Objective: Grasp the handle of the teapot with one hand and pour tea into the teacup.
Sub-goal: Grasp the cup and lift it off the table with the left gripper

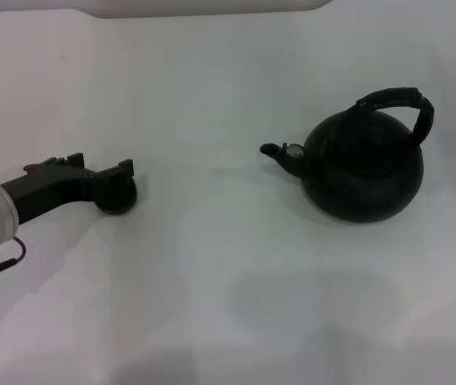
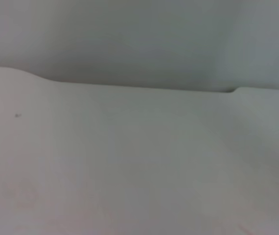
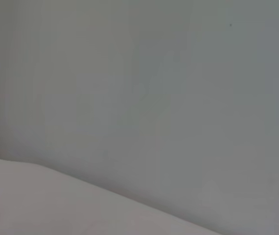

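Sitting upright, well apart from the left claw and off to its right side: the teapot, untouched. Arching over its top, tilted toward the side away from the claw: the handle, free of any grip. Pointing back toward the claw: the short spout.

Lying right at the claw's tip, touching it or nearly so, and showing only as a low dark rounded shape half hidden beneath: probably the teacup. Cannot tell whether held, merely steadied, or just beside. The claw stands wide.

Reaching low over the white table from the robot's left edge. No sign of the right claw in the head view, and nothing but bare white surface and grey wall in both wrist views.

Judging the task barely begun: handle not yet taken, no tea poured.

Risks from here:
- Nudging or tipping the small cup while withdrawing or shifting the claw, since so close.
- Catching the leaning handle off-centre, letting the heavy pot swing and slop tea from the spout early.
- Pouring across the wide gap between spout and cup without first closing it, wetting the cloth instead.
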`<act>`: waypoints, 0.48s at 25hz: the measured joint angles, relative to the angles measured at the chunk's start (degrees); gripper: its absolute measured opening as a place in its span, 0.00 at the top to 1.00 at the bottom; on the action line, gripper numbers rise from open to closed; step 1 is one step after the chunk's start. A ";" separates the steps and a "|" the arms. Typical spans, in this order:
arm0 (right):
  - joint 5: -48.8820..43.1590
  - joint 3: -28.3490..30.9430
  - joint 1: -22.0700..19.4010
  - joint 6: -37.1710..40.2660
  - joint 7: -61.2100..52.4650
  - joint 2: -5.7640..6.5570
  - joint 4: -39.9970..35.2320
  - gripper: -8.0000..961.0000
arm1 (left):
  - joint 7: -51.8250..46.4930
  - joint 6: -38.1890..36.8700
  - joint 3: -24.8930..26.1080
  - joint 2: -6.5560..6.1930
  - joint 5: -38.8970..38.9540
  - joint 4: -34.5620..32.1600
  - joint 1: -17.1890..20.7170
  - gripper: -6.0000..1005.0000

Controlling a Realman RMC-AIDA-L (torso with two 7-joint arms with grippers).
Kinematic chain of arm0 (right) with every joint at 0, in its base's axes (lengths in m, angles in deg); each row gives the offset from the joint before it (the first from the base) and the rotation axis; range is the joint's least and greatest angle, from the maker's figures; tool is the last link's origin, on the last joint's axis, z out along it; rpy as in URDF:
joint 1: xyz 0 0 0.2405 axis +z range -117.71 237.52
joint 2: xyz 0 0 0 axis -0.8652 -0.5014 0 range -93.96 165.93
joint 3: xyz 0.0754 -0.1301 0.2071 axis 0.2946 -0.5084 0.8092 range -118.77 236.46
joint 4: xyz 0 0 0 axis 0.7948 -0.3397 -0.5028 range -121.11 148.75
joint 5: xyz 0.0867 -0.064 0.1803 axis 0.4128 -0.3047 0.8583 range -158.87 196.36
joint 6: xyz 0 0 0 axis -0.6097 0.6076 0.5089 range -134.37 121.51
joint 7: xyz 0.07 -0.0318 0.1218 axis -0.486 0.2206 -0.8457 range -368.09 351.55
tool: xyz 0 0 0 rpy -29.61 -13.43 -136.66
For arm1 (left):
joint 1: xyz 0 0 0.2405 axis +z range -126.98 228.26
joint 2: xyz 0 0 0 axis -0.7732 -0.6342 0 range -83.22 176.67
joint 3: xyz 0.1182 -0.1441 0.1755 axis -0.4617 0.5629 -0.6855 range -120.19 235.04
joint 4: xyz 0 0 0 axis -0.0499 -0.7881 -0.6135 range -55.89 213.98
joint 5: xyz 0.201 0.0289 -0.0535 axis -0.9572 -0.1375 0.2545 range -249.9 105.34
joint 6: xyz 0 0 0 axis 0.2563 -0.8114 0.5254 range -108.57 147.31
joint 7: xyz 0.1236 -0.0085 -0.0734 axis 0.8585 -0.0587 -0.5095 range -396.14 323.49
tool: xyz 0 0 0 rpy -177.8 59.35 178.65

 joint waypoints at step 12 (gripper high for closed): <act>0.09 -0.09 -0.06 -0.15 0.05 0.00 0.00 0.09 | -4.31 0.29 -0.55 0.13 -4.74 0.63 -0.11 0.12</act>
